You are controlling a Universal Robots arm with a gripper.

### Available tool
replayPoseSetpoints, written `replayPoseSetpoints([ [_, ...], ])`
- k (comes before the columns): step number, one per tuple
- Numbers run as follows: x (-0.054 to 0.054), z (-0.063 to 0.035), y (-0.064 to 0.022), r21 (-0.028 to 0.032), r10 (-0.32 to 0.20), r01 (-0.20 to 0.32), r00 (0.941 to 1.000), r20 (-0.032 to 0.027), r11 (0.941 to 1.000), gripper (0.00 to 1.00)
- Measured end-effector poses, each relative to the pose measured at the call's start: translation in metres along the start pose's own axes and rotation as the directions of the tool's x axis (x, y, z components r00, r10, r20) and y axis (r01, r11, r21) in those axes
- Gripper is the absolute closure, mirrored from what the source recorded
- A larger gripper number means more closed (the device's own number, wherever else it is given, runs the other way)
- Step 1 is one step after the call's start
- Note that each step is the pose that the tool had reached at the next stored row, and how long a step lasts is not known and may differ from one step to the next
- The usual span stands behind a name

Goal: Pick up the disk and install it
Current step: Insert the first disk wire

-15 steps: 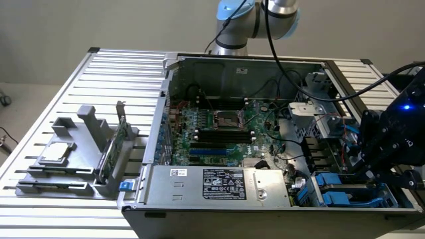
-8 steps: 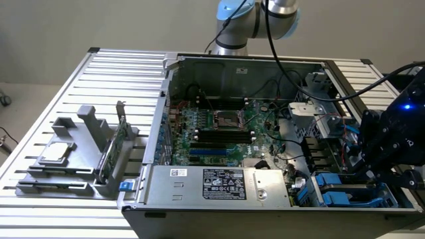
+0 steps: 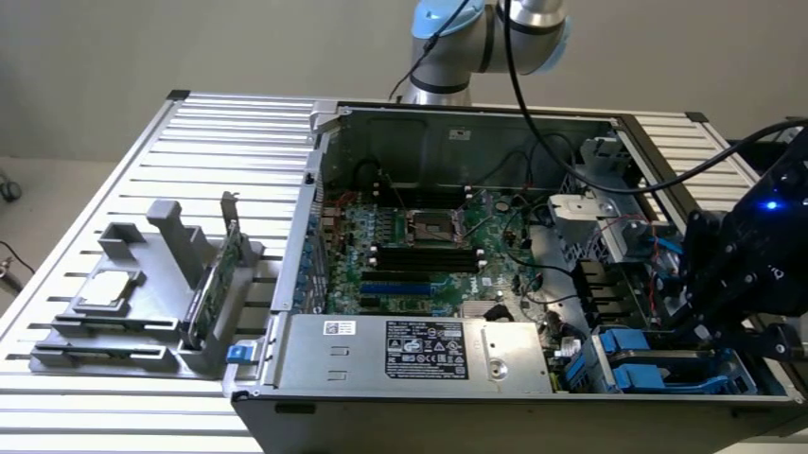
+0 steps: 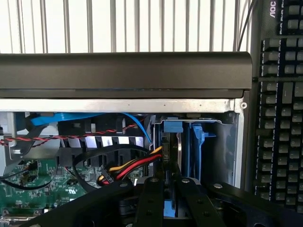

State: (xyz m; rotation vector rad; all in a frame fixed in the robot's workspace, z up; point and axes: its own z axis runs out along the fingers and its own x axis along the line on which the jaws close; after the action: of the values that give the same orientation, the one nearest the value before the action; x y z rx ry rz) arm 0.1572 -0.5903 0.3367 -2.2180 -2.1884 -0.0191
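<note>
Gripping disk (image 4: pixel 179 156) edgewise, gripper (image 4: pixel 171 189) above.

— Where's the disk (image 4: pixel 179 153)?
— Standing on edge in the computer case's drive bay; thin grey metal body seen edge-on.
— Colour of its fittings?
— Blue plastic rails along its sides.

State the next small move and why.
Probably open the jaws and leave the disk in its slot. The jaws look closed on its edge, it stands upright in the drive bay beside a blue carrier, and the power cables lie close alongside.
</note>
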Motion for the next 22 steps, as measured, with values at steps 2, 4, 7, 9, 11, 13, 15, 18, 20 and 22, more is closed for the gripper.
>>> replayPoseSetpoints([
  [2, 0.0, 0.0007, 0.0, -0.0001, 0.0, 0.0, 1.0, 0.0001, 1.0, 0.84],
  [4, 0.0, 0.0014, 0.0003, 0.0, 0.0, 0.0, 1.0, -0.0002, 1.0, 0.84],
  [7, 0.0, 0.0019, 0.0013, 0.0001, 0.0, 0.0, 1.0, 0.0001, 1.0, 0.84],
  [9, 0.0, 0.0026, 0.0014, 0.0, 0.0, 0.0, 1.0, 0.0004, 1.0, 0.84],
  [11, 0.0, 0.0028, 0.0015, 0.0, 0.0, 0.0, 1.0, 0.0003, 1.0, 0.84],
  [13, 0.0, 0.0036, 0.0018, -0.0005, 0.0, 0.0, 1.0, -0.0013, 1.0, 0.82],
  [15, 0.0, 0.0029, 0.0017, 0.0, 0.0, 0.0, 1.0, -0.0003, 1.0, 0.75],
  [18, 0.0, -0.005, 0.0009, 0.0, 0.0, 0.0, 1.0, -0.0002, 1.0, 0.75],
  [20, 0.0, -0.0118, -0.0012, 0.0, 0.0, 0.0, 1.0, -0.0002, 1.0, 0.75],
  [22, 0.0, -0.015, -0.0069, 0.0, 0.0, 0.0, 1.0, -0.0003, 1.0, 0.75],
])
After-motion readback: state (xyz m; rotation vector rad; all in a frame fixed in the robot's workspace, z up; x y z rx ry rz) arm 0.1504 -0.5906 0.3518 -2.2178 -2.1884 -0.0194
